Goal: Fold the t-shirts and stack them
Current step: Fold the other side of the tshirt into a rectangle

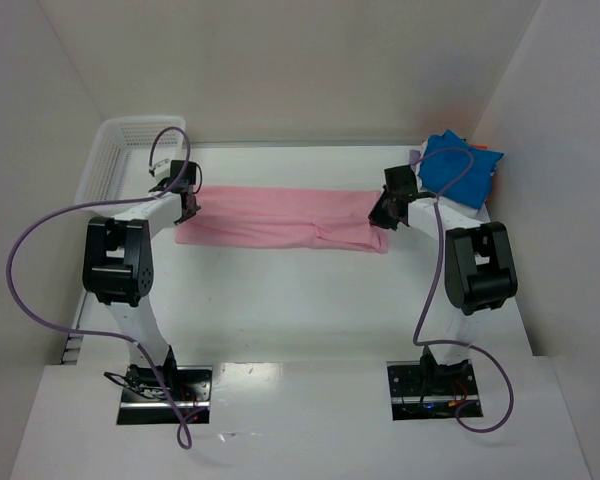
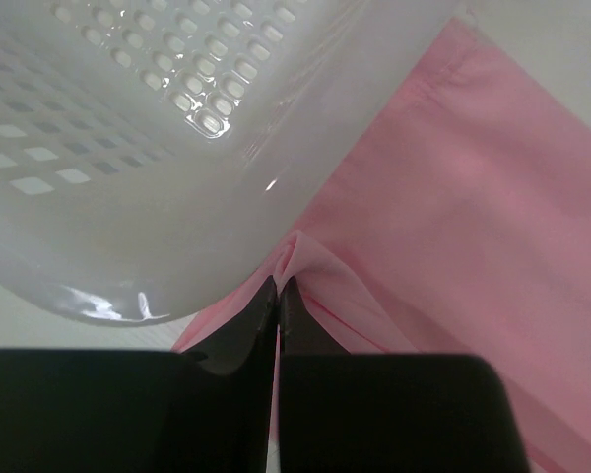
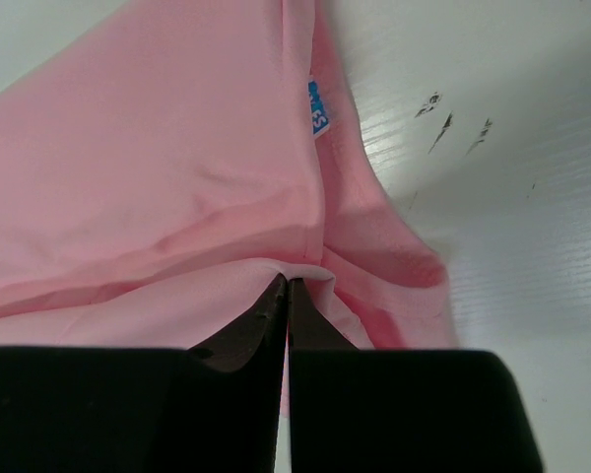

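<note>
Pink t-shirt [image 1: 280, 218] folded flat mid-table, blue t-shirt [image 1: 458, 168] far-right corner

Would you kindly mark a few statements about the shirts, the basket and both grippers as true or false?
1. The left gripper is shut on an edge of the pink t-shirt. True.
2. The right gripper hangs open above the table. False: it is shut on the pink t-shirt's other end.
3. The blue t-shirt lies inside the basket. False: it lies at the table's far right corner; the basket stands at the far left.
4. The pink t-shirt lies as a long strip between the two grippers. True.
</note>
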`<state>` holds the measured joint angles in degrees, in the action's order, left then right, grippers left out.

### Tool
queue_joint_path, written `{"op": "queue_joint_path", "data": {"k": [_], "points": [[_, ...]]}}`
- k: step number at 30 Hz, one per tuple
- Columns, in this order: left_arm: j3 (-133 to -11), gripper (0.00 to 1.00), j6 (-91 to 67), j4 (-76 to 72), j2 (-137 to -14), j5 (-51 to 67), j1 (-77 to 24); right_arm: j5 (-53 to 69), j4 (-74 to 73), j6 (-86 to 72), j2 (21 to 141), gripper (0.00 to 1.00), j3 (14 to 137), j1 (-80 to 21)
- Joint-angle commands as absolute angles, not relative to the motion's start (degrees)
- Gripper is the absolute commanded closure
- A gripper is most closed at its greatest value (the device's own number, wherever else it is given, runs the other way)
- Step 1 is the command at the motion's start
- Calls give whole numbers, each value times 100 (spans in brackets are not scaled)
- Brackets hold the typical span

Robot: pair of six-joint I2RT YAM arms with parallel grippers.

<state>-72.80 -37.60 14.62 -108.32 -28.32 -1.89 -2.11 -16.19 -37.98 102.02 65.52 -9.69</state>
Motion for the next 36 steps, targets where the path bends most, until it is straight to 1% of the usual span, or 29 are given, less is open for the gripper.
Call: {"op": "queue_joint_path", "data": {"k": [1, 11, 19, 22, 25, 28, 29, 31, 32, 33, 35, 36], "points": [[-7574, 100, -3735, 1257, -10942, -3208, -88, -413, -1318, -3570, 10248, 97, 6882, -879], [-7743, 100, -3683, 1151, -11100, -3208, -88, -352, -1166, -3223, 10656, 97, 7306, -879], [-7805, 98, -3683, 1151, -11215, -3208, -88, -413, -1046, -3023, 10940, 96, 7383, -879], [-7805, 98, -3683, 1151, -11268, -3208, -88, -465, -1046, -2971, 10998, 92, 7444, -879], [-7805, 98, -3683, 1151, -11276, -3208, -88, -466, -1046, -2918, 11091, 91, 7507, -879], [-7805, 87, -3637, 1151, -11320, -3147, -88, -466, -1046, -2819, 11092, 84, 7598, -879], [-7805, 86, -3590, 1151, -11320, -3105, -88, -435, -1046, -2804, 11092, 83, 7611, -879], [-7866, 75, -3540, 1151, -11292, -2971, -88, -380, -1046, -2695, 11092, 78, 7681, -879], [-7866, 72, -3516, 1124, -11268, -2900, -88, -352, -1046, -2655, 11092, 76, 7731, -879], [-7866, 66, -3496, 1076, -11242, -2810, -88, -313, -1085, -2632, 11072, 73, 7836, -879], [-7866, 46, -3451, 1027, -11119, -2581, -88, -236, -1163, -2540, 11031, 67, 8015, -879], [-7866, 34, -3393, 966, -11065, -2449, -88, -175, -1238, -2540, 10978, 64, 8059, -879]]}}
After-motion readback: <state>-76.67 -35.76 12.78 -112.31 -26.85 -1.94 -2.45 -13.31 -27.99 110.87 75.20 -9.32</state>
